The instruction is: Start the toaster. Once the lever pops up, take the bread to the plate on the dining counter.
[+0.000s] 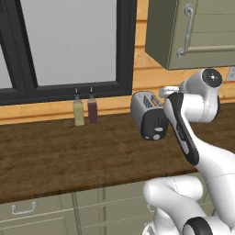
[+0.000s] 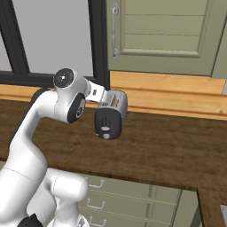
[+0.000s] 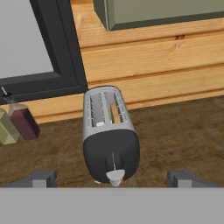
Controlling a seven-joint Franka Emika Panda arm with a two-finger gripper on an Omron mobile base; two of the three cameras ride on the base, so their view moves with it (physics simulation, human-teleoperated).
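Leftmost in the hand view, against the dark window frame: two slim bottles, one pale yellow-green (image 3: pixel 6 129), one dark maroon (image 3: pixel 24 124), upright and side by side with a small gap between them on the dark wood-grain bench (image 3: pixel 183 131). Then the left dark fingertip (image 3: pixel 39 178) low at the edge. Centred between the fingertips, the small rounded silver-grey two-slot toaster (image 3: pixel 109 131), dark grey end panel facing the camera, pale lever knob (image 3: pixel 115 176) low on that panel, roughly midway between the jaws. Light-brown bread slice (image 3: pixel 115 111) sunk in the right-hand slot, only its top edge showing. Jaws spread wide, gripper (image 3: pixel 111 179) holding nothing, no contact with toaster visible. Behind, pale wood wall boards and an olive-green cupboard above.
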